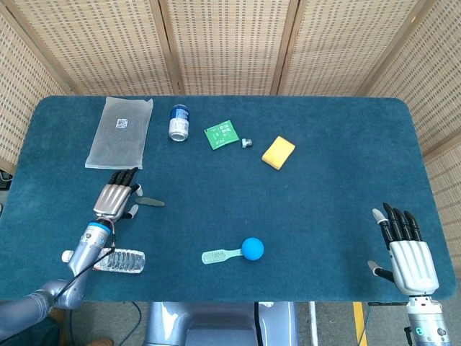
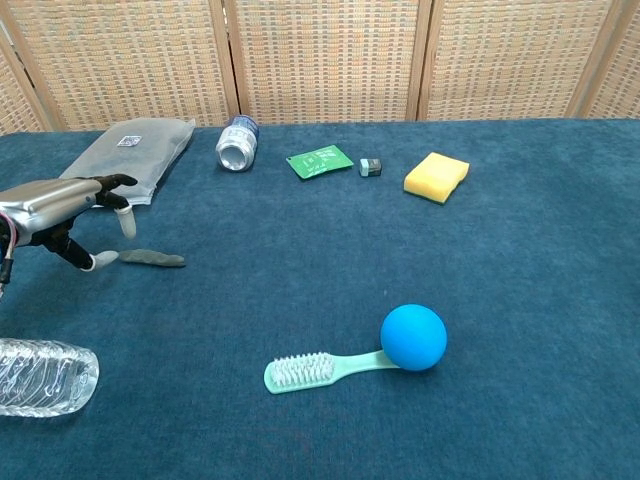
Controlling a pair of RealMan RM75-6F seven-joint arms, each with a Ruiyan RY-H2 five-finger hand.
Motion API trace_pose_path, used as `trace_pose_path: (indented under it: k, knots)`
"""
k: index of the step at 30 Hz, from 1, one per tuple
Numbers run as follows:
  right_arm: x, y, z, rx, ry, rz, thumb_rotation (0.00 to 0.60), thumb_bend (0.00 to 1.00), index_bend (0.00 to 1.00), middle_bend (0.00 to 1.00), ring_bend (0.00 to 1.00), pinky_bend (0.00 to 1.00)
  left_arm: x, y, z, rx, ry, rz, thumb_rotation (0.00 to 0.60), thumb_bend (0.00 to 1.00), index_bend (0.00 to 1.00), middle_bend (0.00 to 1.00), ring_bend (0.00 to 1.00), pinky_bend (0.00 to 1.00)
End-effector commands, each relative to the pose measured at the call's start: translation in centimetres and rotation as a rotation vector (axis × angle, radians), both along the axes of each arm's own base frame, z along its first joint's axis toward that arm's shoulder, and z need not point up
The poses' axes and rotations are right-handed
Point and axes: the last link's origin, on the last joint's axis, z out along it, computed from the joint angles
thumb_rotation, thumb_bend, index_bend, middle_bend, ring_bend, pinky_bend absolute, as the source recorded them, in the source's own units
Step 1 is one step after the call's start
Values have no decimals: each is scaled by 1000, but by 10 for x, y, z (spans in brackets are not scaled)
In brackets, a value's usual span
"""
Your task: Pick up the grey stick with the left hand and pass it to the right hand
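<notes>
The grey stick (image 1: 150, 202) (image 2: 153, 258) lies flat on the blue table, left of the middle. My left hand (image 1: 116, 195) (image 2: 66, 215) hovers just to the left of its end, fingers spread and holding nothing. Whether a fingertip touches the stick I cannot tell. My right hand (image 1: 408, 249) is far off at the table's front right corner, palm down, fingers apart and empty; the chest view does not show it.
A clear water bottle (image 1: 112, 259) (image 2: 40, 376) lies near the front left edge. A blue ball (image 1: 252, 248) rests against a green brush (image 1: 220, 255). At the back sit a grey pouch (image 1: 120, 132), a can (image 1: 178, 122), a green card (image 1: 221, 135) and a yellow sponge (image 1: 278, 152).
</notes>
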Motion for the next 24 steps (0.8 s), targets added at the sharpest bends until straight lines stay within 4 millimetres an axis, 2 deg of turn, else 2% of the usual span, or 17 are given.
trace_pose_path:
  k: [1, 11, 24]
  knots:
    - [-1, 0, 0, 1, 1, -2, 600, 0, 0, 0, 0, 0, 1, 2, -7, -5, -8, 9, 600, 400, 432, 0, 0, 0]
    - [-3, -2, 1, 1, -5, -10, 600, 0, 0, 0, 0, 0, -3, 6, -16, 3, 14, 25, 600, 400, 447, 0, 0, 0]
    - [-3, -3, 1, 3, -12, -10, 600, 0, 0, 0, 0, 0, 1, 7, -26, 10, 5, 20, 600, 403, 474, 0, 0, 0]
